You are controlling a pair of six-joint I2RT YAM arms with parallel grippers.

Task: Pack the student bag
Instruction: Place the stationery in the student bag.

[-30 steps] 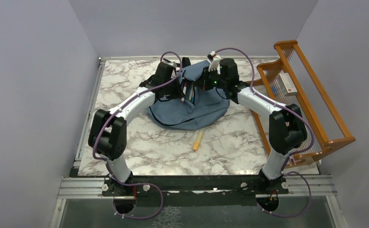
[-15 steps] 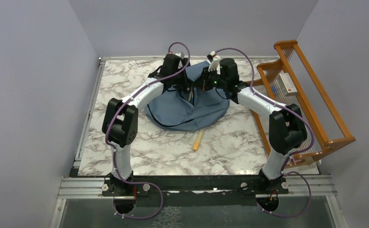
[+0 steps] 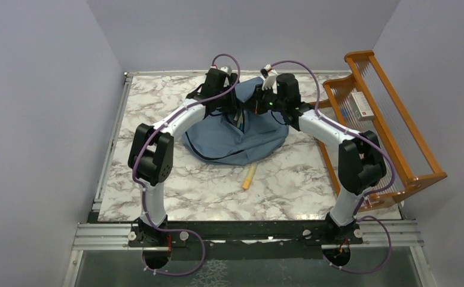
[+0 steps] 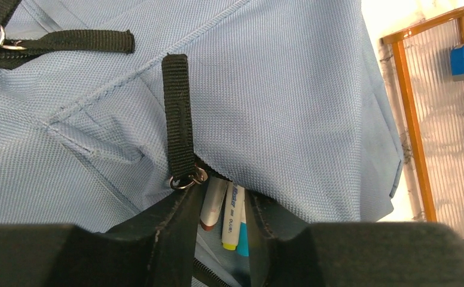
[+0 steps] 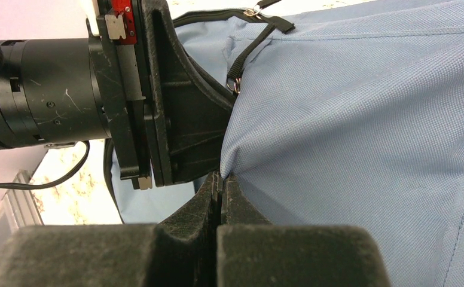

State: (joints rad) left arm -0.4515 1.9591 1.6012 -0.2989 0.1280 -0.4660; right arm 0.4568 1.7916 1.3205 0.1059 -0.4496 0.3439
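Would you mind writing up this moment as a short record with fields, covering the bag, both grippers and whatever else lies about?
Bag: blue backpack in the middle of the marble table, its opening parted
Inside: markers showing in the opening
Left arm: left gripper open, fingers either side of the markers
Right arm: right gripper shut on the backpack's fabric by the opening
Not packed: one orange pen on the table in front of the backpack
Right edge: wooden rack holding a small white box
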